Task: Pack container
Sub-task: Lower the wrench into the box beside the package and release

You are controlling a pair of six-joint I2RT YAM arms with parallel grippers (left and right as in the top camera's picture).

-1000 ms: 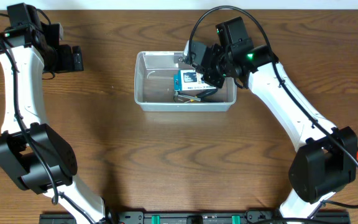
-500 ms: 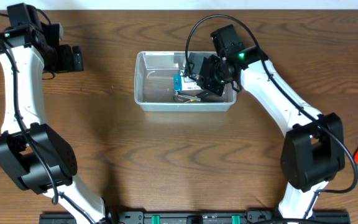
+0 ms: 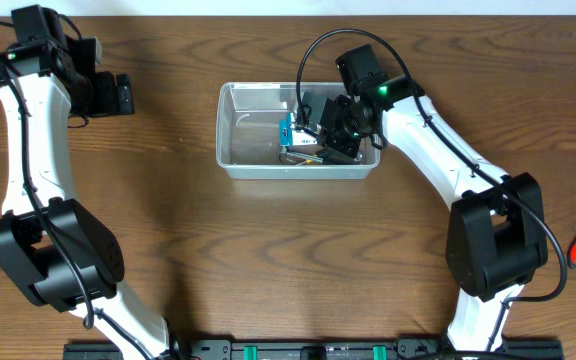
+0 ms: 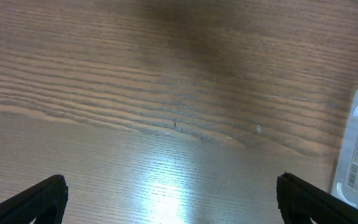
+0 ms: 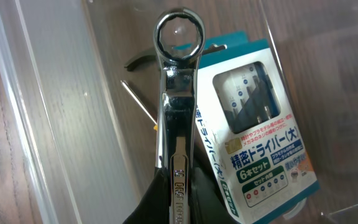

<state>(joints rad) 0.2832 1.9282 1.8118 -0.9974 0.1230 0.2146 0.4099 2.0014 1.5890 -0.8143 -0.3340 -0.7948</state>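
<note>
The right gripper (image 5: 178,202) is clenched on the flat shaft of a polished steel wrench (image 5: 178,106), whose ring end points away from it. Under the wrench lies a printed blue-and-white box (image 5: 260,155) with a clear window, and a thin metal rod (image 5: 138,102) lies just beside the box. All of this sits inside the container (image 3: 224,130), a clear plastic tub with rounded corners in the middle of the dark, grained wooden table (image 3: 268,250). Farther off at the left, the left gripper (image 4: 173,196) hangs over the tabletop with its jaws spread wide.
</note>
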